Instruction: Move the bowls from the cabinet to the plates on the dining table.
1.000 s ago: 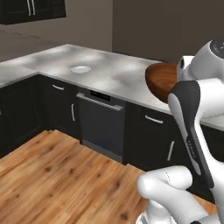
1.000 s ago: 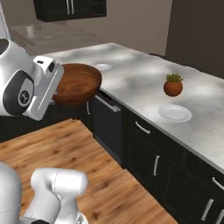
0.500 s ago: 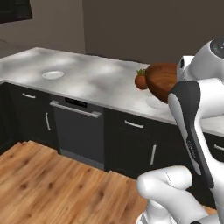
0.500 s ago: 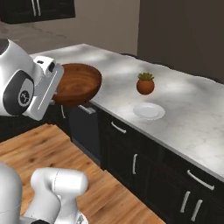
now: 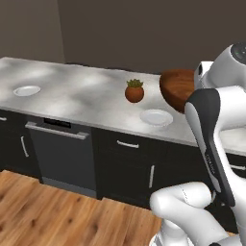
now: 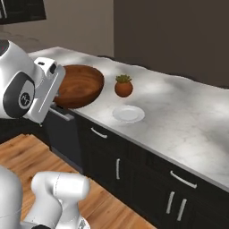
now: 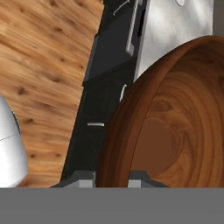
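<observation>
The brown wooden bowl [image 6: 79,85] is up in the air, held by the robot's hand [image 7: 112,176] at its rim. In the hand view the two finger tips sit one on each side of the bowl's edge, so the hand is pinching the brown wooden bowl. The bowl is round, so it has no long side. In the right base view its open top faces up and leans a little toward the arm. In the left base view the bowl [image 5: 178,89] shows beside the white arm, above the front part of the tabletop [image 5: 72,96]. It hangs over the edge of the tabletop and does not touch it. The tabletop is grey-white stone with soft veins. On it lies a small white plate [image 6: 128,113], near the bowl and a bit lower. Just behind the plate stands a little round brown pot with a green plant [image 6: 123,86]. Far off to the left in the left base view lies another white plate [image 5: 27,90]. Under the tabletop are dark doors and drawers with silver handles [image 6: 183,179]. The floor [image 5: 53,216] is warm brown wood planks. The wall behind [image 6: 179,36] is plain dark brown.
</observation>
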Robot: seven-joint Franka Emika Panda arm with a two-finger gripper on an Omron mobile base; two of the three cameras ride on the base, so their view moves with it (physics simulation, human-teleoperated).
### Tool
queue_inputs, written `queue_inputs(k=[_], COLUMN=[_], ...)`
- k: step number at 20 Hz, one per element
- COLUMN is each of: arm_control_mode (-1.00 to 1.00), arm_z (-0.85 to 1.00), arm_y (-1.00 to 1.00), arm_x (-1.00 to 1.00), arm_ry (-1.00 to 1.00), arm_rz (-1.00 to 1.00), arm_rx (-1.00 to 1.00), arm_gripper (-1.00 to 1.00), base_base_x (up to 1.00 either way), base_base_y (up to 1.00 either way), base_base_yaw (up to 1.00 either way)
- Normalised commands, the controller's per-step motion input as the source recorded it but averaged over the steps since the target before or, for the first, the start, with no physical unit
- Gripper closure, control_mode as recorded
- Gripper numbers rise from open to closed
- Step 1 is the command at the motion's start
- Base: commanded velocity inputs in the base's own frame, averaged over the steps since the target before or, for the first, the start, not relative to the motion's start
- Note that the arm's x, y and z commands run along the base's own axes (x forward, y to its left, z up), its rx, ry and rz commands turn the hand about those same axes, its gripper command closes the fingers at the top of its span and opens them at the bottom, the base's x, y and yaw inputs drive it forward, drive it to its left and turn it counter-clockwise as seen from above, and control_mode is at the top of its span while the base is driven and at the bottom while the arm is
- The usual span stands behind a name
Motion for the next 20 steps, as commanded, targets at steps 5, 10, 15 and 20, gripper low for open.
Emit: queue_inputs(k=[5, 10, 15, 20], arm_control_mode=[1.00, 1.00, 1.00, 1.00], arm_z=[0.00, 0.00, 0.00, 0.00], arm_y=[0.00, 0.00, 0.00, 0.00], arm_x=[0.00, 0.00, 0.00, 0.00], arm_ry=[0.00, 0.00, 0.00, 0.00], arm_rz=[0.00, 0.00, 0.00, 0.00], arm_rx=[0.00, 0.00, 0.00, 0.00], arm_gripper=[1.00, 1.00, 1.00, 1.00], base_base_x=[0.40, 0.40, 0.43, 0.38], base_base_y=[-0.09, 0.00, 0.00, 0.06], base_base_yaw=[-0.23, -0.21, -0.20, -0.18])
